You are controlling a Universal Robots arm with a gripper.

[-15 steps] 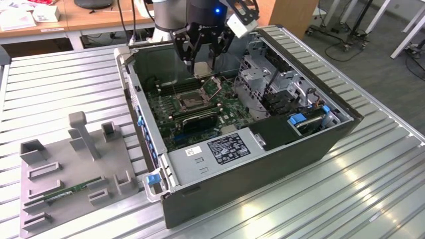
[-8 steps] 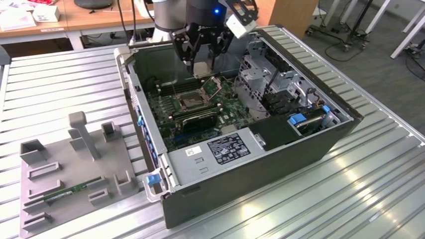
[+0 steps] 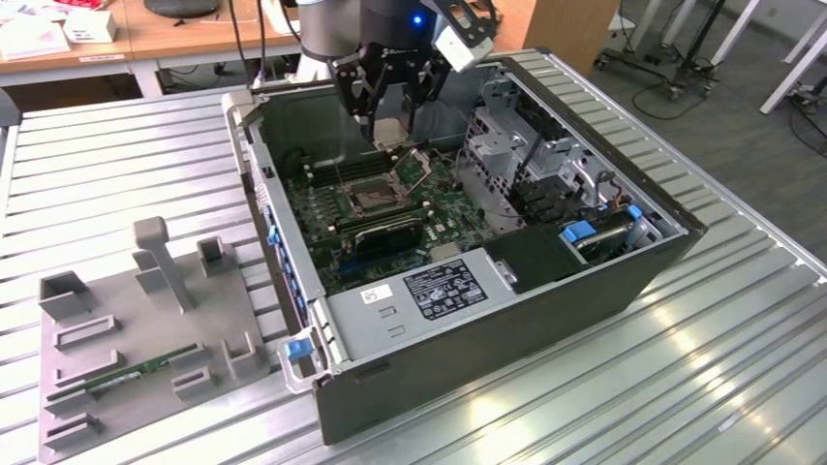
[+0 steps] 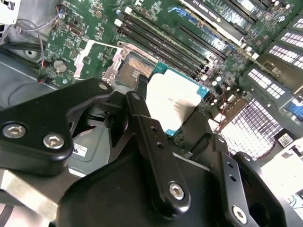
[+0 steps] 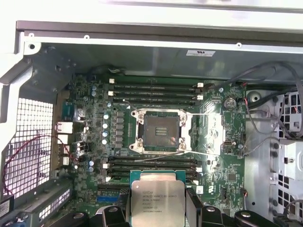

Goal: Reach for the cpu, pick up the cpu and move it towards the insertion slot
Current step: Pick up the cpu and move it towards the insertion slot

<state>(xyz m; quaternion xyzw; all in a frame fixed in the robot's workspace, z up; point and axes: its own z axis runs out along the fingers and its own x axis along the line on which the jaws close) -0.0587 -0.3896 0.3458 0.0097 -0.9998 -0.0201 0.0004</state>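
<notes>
Hand (image 5: pixel 154 215) grips the cpu (image 5: pixel 154 201) by two opposite edges, fingers (image 4: pixel 142 123) clamped on either side, silvery face up toward the wrist cameras. In the exterior view the hand (image 3: pixel 387 121) hangs inside the open case (image 3: pixel 517 320), above the board (image 3: pixel 387 208).

Cpu is off the worktop (image 3: pixel 130 174) and airborne, above the memory slots (image 5: pixel 154 163) just beside the slot (image 5: pixel 160 132). In the first wrist view the slot sits open, dark centre exposed, wire lever swung aside; the chip is not yet over it.

Risks, as judged from here:
- Grip is on thin edges only. A slip or a jolt would drop the chip onto the board, or onto the slot's contacts, which likely bend easily.
- In the second wrist view the cpu (image 4: pixel 173 101) looks tilted relative to the board. Arriving tilted or rotated could land a corner first and jam against the metal frame.
- Loose cables (image 5: pixel 265 109) run close beside the slot; the hand's bulky links could snag them.
- Case walls are near the arm; a wide swing could clip them.
- Chip orientation against the slot's keying cannot be told.
</notes>
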